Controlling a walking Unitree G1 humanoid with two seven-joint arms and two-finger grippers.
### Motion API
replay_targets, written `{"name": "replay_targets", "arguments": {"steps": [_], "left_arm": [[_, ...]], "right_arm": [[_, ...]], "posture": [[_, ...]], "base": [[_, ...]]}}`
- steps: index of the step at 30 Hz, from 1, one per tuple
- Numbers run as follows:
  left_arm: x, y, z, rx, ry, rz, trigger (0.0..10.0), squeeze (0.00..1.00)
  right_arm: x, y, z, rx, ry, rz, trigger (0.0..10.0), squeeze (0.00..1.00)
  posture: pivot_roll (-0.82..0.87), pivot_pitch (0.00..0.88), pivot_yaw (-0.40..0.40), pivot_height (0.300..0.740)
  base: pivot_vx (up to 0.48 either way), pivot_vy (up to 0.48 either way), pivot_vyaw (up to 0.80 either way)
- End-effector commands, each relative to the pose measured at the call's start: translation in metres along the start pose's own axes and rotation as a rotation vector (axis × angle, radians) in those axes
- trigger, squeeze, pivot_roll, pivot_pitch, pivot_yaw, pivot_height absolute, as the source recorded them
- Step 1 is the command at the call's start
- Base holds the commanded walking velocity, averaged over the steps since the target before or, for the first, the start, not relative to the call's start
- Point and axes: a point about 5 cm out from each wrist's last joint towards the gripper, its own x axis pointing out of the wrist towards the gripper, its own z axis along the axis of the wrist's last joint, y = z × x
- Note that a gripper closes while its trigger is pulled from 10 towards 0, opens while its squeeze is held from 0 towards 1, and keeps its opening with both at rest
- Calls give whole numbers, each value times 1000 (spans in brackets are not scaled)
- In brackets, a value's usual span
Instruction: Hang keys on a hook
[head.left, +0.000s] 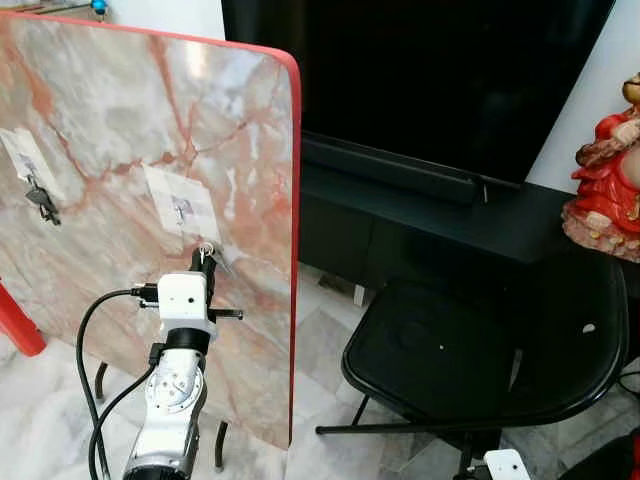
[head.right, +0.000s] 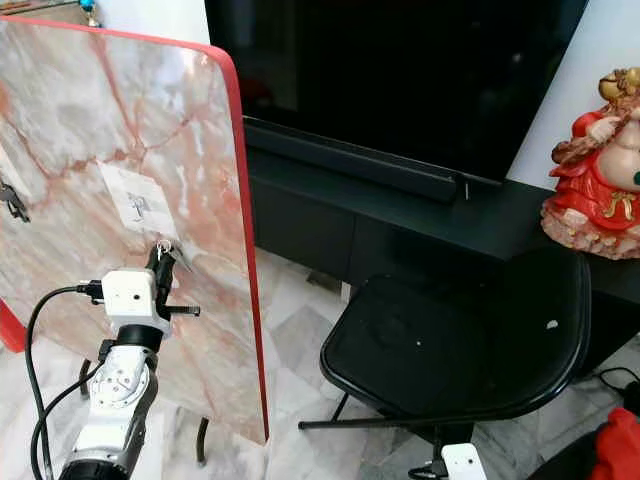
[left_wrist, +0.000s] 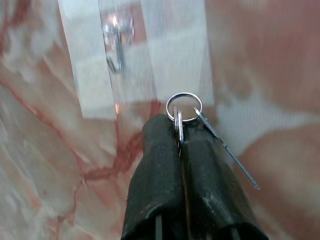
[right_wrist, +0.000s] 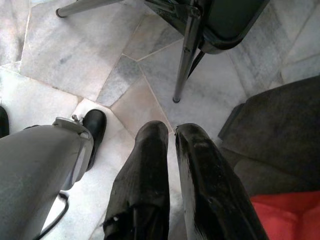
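- The keys (left_wrist: 186, 116), a bright steel ring with a thin flat key slanting off one side, sit pinched between the closed jaws of the left gripper (left_wrist: 180, 145), held close to the marble-patterned board (head.left: 120, 130) and just below the hook (left_wrist: 116, 47).
- The hook is a small clear-and-metal piece on a pale adhesive pad; the ring's open loop stands proud of the black fingertips, which judging by this is the part to thread.
- To hang it cleanly, the gripper would likely need to rise and shift sideways until the loop clears the hook's tip, then settle down before letting go.
- A second hook (head.left: 38, 192) farther left on the red-edged board already carries something dark.
- The right gripper (right_wrist: 172, 132) hangs idle over the marble floor (right_wrist: 60, 55), its rubbery fingers nearly together, holding nothing.
- A glossy black folding chair (head.left: 480, 350) stands nearby.
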Motion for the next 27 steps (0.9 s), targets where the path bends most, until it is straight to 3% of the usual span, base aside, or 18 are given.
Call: {"name": "replay_targets", "arguments": {"steps": [1, 12, 27], "left_arm": [[3, 2, 9, -11, -36, 6, 10000, 0], [-6, 18, 12, -18, -32, 89, 10000, 0], [5, 31, 16, -17, -37, 127, 10000, 0]], "right_arm": [[0, -4, 2, -9, -2, -8, 10000, 0], [0, -4, 2, -42, 3, -1, 10000, 0], [-1, -5, 3, -59, 4, -2, 10000, 0]], "posture": [[55, 0, -61, 740], [62, 0, -71, 740], [58, 0, -73, 740]], "base": [[0, 0, 0], [0, 0, 0], [0, 0, 0]]}}
